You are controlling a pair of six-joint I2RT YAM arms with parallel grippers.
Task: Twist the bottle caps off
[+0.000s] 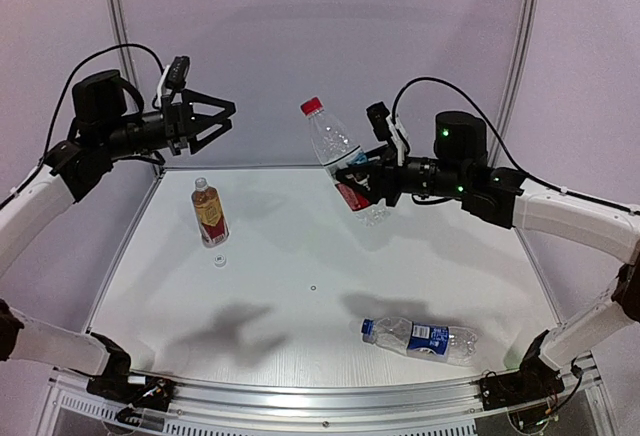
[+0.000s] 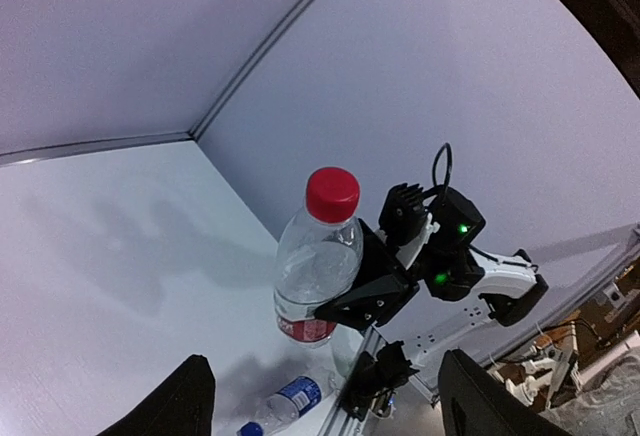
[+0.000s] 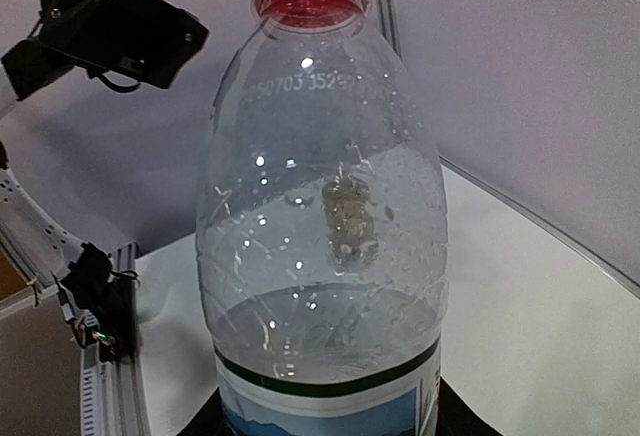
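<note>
My right gripper [image 1: 352, 184] is shut on the label band of the red-white label bottle [image 1: 340, 161] and holds it tilted in the air above the table's far middle. Its red cap [image 1: 312, 106] points up and to the left. In the left wrist view that cap [image 2: 332, 194] is straight ahead, some way beyond my open left gripper [image 1: 218, 119], which hangs empty. The amber bottle [image 1: 209, 213] stands at the left, with a small white cap [image 1: 219, 260] on the table beside it. The blue label bottle [image 1: 420, 337] lies on its side near the front, blue cap [image 1: 368, 329] on.
The white table [image 1: 300, 306] has raised rails along its left and right edges and an aluminium frame [image 1: 330, 396] in front. Grey walls close the back. A tiny ring [image 1: 313, 287] lies near the table's middle.
</note>
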